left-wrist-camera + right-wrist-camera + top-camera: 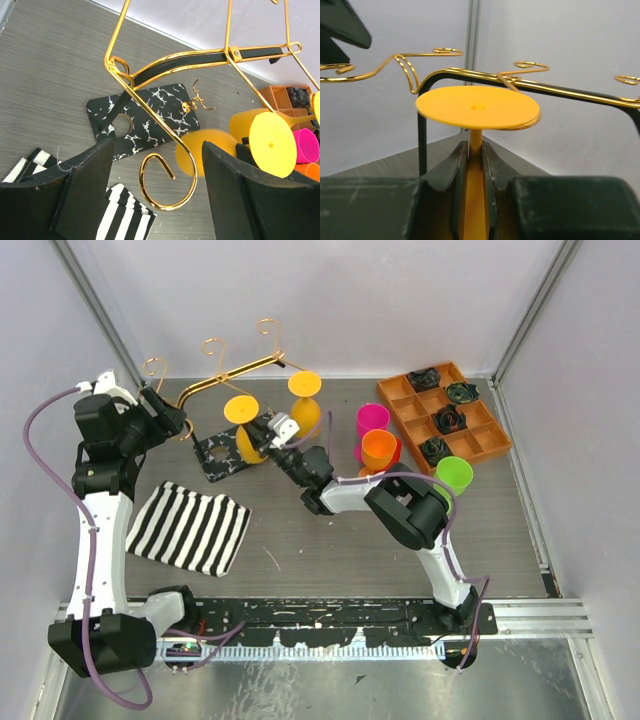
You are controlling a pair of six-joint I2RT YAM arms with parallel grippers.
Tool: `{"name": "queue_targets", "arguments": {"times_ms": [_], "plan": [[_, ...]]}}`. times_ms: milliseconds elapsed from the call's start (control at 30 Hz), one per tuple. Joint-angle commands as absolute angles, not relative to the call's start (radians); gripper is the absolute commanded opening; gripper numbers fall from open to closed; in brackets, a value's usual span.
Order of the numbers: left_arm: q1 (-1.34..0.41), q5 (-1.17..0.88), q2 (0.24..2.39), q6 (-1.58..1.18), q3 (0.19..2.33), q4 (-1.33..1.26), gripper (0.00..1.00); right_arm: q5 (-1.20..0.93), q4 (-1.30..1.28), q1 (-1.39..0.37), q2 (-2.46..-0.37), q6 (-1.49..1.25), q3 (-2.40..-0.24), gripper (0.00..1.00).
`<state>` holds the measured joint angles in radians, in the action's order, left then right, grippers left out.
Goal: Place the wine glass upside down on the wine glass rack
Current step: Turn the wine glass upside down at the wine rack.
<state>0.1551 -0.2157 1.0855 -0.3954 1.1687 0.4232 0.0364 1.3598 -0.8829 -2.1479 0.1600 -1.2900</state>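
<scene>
A yellow wine glass [241,409] is upside down, foot on top, beside the gold wine glass rack [232,370]. My right gripper [268,428] is shut on its stem. In the right wrist view the stem is pinched between my right gripper's [476,150] fingers, and the foot disc [477,107] is level with the rack's bar [560,90], over a hook. The left gripper [172,423] is at the rack's left end. In the left wrist view, the left gripper [157,170] is open with a curled scroll hook [165,185] between its fingers, untouched. The marbled base [150,115] lies beneath.
A second yellow glass [305,405] is upside down at the rack's far end. Pink [372,420], orange [378,448] and green [454,475] cups stand right of the arm. An orange compartment tray [450,415] is at back right. A striped cloth [190,527] lies front left.
</scene>
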Motion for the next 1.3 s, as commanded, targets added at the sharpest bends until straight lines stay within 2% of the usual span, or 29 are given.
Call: {"name": "queue_targets", "arguments": {"times_ms": [0,267,300,400,533,800,1033,1267], "plan": [[0.163,-0.236,1.082,-0.4,1.146,0.386,0.78,-0.028,1.412,-0.916,-2.07,0.181,-1.275,0.04],[0.163,-0.237,1.082,-0.4,1.145,0.383,0.78,-0.029,1.364,-0.925,-2.077,0.187,-1.304,0.08],[0.163,-0.236,1.082,-0.4,1.146,0.383,0.78,-0.027,1.353,-0.925,-2.082,0.188,-1.312,0.1],[0.163,-0.236,1.082,-0.4,1.145,0.383,0.78,-0.005,1.349,-0.925,-2.089,0.187,-1.324,0.27],[0.166,-0.238,1.082,-0.4,1.147,0.383,0.78,0.03,1.367,-0.926,-2.086,0.192,-1.309,0.41],[0.172,-0.25,1.064,-0.398,1.144,0.377,0.79,0.06,1.371,-0.925,-2.025,0.174,-1.209,0.53],[0.172,-0.227,1.024,-0.387,1.141,0.379,0.91,0.084,1.333,-0.925,-1.911,0.142,-1.066,0.61],[0.17,-0.222,0.986,-0.385,1.132,0.363,0.95,0.085,1.252,-0.926,-1.786,0.07,-0.929,0.7]]}}
